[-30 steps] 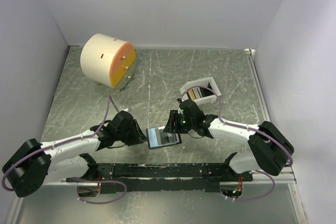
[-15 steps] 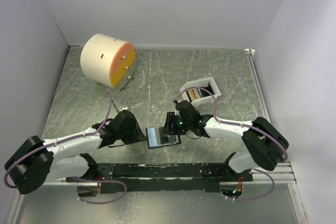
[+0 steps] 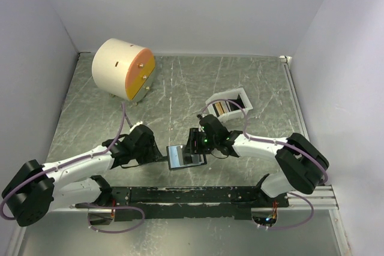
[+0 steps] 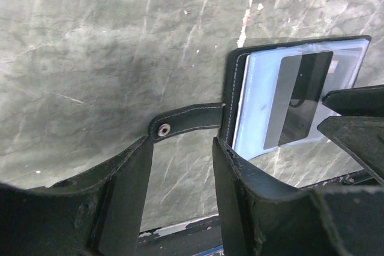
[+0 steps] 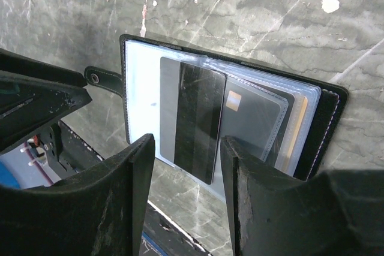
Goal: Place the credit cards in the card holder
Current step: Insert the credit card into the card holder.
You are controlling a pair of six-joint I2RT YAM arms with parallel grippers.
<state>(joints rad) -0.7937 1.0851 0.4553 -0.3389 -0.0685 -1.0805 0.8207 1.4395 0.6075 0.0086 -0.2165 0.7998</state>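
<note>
Wider now, left fingers (image 4: 132,190) straddle stitched card holder (image 4: 231,88) strap (image 4: 192,118); right fingers (image 5: 135,184) flank dark card (image 5: 192,118), grip unclear.

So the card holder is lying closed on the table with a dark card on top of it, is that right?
Not quite: the card holder is lying open, not closed, on the table with a dark card on top of it. The right wrist view shows this plainly.

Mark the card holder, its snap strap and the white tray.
card holder (image 5: 141,97), right wrist view, bare clear sleeve near its left edge.
snap strap (image 4: 187,120), left wrist view, middle of the strap.
white tray (image 3: 246,101), top external view, right wall.
</note>
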